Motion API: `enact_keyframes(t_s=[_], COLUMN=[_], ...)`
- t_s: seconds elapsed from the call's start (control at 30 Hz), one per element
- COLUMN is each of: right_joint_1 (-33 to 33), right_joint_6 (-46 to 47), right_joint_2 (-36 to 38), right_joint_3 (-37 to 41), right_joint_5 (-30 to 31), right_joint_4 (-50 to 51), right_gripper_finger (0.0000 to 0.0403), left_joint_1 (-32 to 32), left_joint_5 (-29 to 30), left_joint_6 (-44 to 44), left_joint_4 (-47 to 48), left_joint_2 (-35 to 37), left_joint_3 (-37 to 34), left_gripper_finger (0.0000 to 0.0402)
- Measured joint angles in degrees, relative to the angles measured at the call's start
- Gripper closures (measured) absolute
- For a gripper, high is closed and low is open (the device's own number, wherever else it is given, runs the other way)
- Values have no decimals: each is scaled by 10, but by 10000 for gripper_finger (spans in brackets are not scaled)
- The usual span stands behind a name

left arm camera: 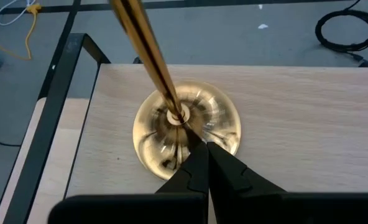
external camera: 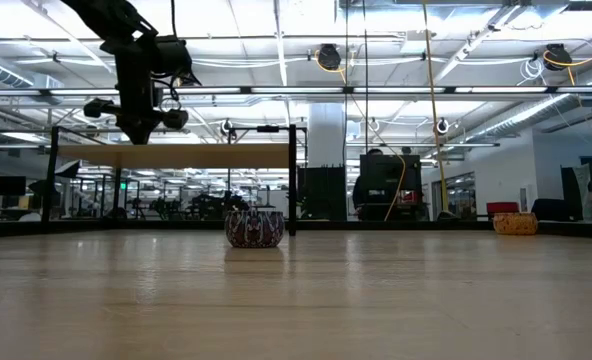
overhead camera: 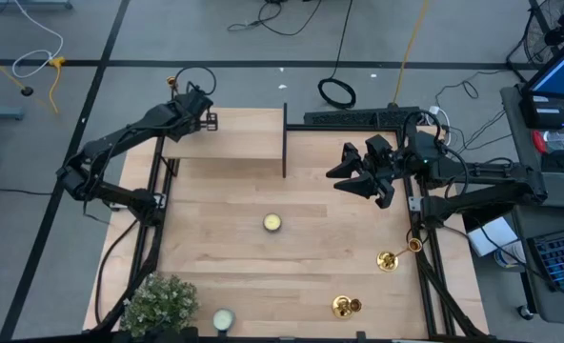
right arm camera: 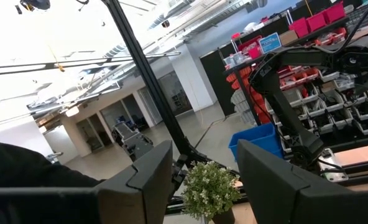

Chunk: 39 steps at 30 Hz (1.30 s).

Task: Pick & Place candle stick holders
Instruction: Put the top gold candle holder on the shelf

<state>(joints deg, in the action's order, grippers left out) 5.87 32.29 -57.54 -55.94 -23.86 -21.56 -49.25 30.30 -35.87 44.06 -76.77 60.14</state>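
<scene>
Standing on the raised shelf (overhead camera: 227, 141) right in front of the left gripper (left arm camera: 204, 157), one candle stick holder (left arm camera: 185, 132) looks placed — the jaws are pressed together, empty, tips at its base. Two more holders (overhead camera: 388, 258) (overhead camera: 345, 306) wait on the table (overhead camera: 263, 276), well short of the right gripper (overhead camera: 351, 177), whose jaws hang partly apart holding nothing I can see. Pale wood table; an open workshop lies beyond.

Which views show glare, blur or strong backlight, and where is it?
Left wrist view: the brass candle stick holder has bright reflections smeared over its base, stem soft-edged. Low view: ceiling lamps backlight the scene, so the left gripper is a dark silhouette. Right wrist view: window area washed out white; small plant sharp.
</scene>
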Motion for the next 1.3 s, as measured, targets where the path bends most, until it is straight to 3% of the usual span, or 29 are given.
enact_keyframes(t_s=[0.3, 0.7, 0.93, 1.3], right_joint_1=[0, 0, 0, 0], right_joint_6=[0, -1, -2, -2], right_joint_2=[0, 0, 0, 0], right_joint_3=[0, 0, 0, 0], right_joint_5=[0, 0, -2, -2], right_joint_4=[0, 2, 2, 2], right_gripper_finger=[225, 225, 225, 225], left_joint_1=[3, 45, 44, 24], left_joint_5=[-1, 21, -6, -30], left_joint_6=[-2, -10, -49, -51], left_joint_4=[23, 64, 142, 159], left_joint_2=[0, 13, 14, 4], left_joint_3=[5, 82, 95, 88], left_gripper_finger=[401, 401, 401, 401])
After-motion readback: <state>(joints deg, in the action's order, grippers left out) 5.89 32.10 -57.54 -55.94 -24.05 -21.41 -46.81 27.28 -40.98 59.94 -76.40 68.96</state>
